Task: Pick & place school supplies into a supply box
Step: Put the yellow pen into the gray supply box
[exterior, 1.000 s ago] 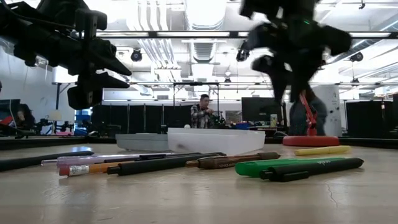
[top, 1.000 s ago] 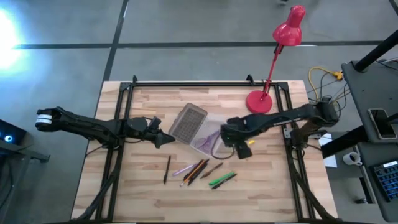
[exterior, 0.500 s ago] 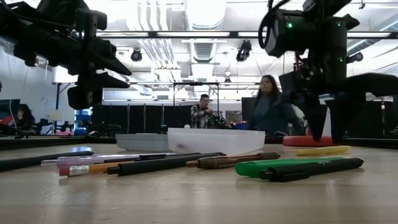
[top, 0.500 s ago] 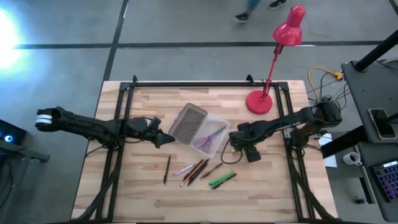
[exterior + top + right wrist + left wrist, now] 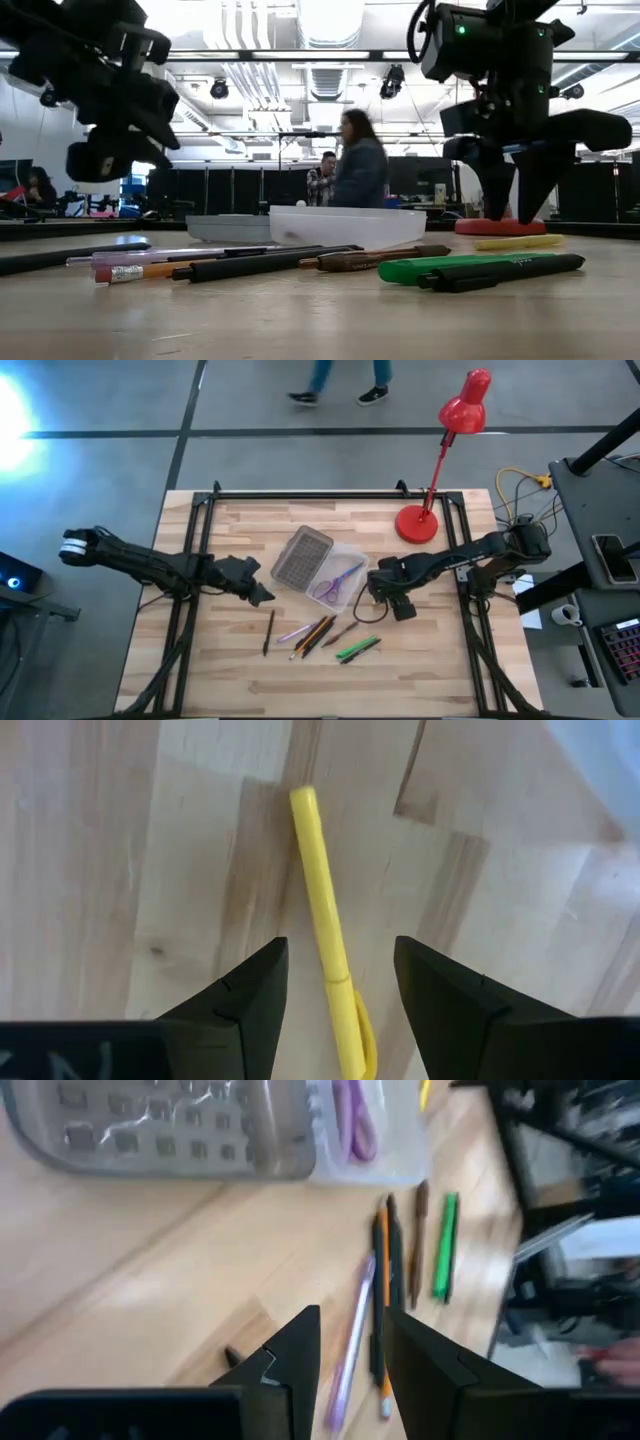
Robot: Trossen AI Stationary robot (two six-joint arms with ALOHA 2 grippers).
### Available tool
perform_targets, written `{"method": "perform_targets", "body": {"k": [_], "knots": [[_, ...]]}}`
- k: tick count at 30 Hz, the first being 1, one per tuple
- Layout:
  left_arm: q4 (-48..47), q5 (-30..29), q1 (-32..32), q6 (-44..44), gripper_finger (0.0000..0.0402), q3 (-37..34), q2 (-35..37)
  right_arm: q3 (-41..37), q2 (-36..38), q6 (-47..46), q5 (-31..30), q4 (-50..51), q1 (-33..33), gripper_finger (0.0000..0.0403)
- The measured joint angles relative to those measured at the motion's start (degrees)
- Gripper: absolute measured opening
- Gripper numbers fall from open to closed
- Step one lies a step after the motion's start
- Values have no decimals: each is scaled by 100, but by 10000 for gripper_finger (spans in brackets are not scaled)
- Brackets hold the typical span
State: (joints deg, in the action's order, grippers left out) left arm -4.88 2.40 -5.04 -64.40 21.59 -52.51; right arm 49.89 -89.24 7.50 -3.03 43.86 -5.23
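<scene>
Lying on the wood, yellow pen (image 5: 322, 920) sits between open, empty right gripper (image 5: 335, 985) fingers.

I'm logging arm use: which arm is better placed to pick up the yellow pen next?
The right. Its hand hangs open straight over the yellow pen, one finger on each side. The left hand is across the table, beyond the supply box, pointing toward the other pens.
</scene>
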Motion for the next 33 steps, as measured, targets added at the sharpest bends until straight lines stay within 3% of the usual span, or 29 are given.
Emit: {"method": "perform_targets", "body": {"k": [12,16,24,28,33], "knots": [[-77,-214,-59,401,95,511,-380,-616,-32,11,7,-506,2,165],[-63,-217,-59,357,95,459,-417,-716,-49,-52,43,-562,26,133],[-49,-230,-59,286,95,443,-422,-695,-60,-163,115,-535,142,24],[-48,-228,-59,284,95,439,-422,-504,-86,-625,126,-450,182,22],[-48,-226,-67,330,95,439,-422,176,-49,-482,-474,-167,100,19]]}}
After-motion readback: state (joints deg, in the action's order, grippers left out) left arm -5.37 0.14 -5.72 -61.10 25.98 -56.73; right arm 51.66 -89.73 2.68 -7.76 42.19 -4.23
